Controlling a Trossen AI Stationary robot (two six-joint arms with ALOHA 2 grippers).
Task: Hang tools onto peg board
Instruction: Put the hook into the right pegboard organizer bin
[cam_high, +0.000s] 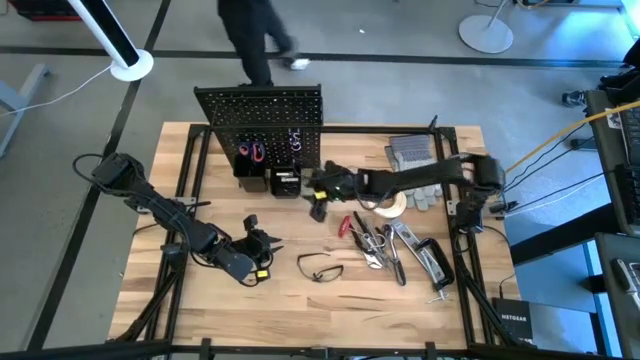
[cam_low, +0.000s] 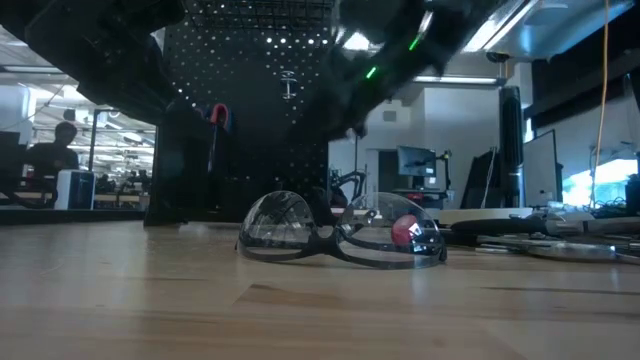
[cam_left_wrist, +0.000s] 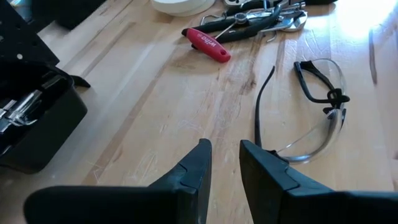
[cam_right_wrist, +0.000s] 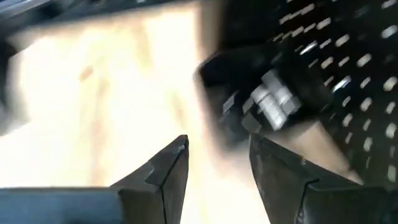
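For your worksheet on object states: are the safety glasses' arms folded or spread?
Folded. The safety glasses lie on the table with both arms folded in across the frame.

One peg board (cam_high: 262, 125) is standing at the back of the desk (cam_high: 280, 300), with two black bins (cam_high: 268, 181) sitting at its foot and one item hanging on its face, though what it is cannot be told. One pair of safety glasses (cam_high: 320, 268), one white tape roll (cam_high: 391, 206) and one pair of grey gloves (cam_high: 412, 152) are lying on the desk. One cluster of hand tools (cam_high: 390, 245) is lying beside the roll, its pieces overlapping too much for an exact count, and two robot arms are showing, each carrying one gripper.
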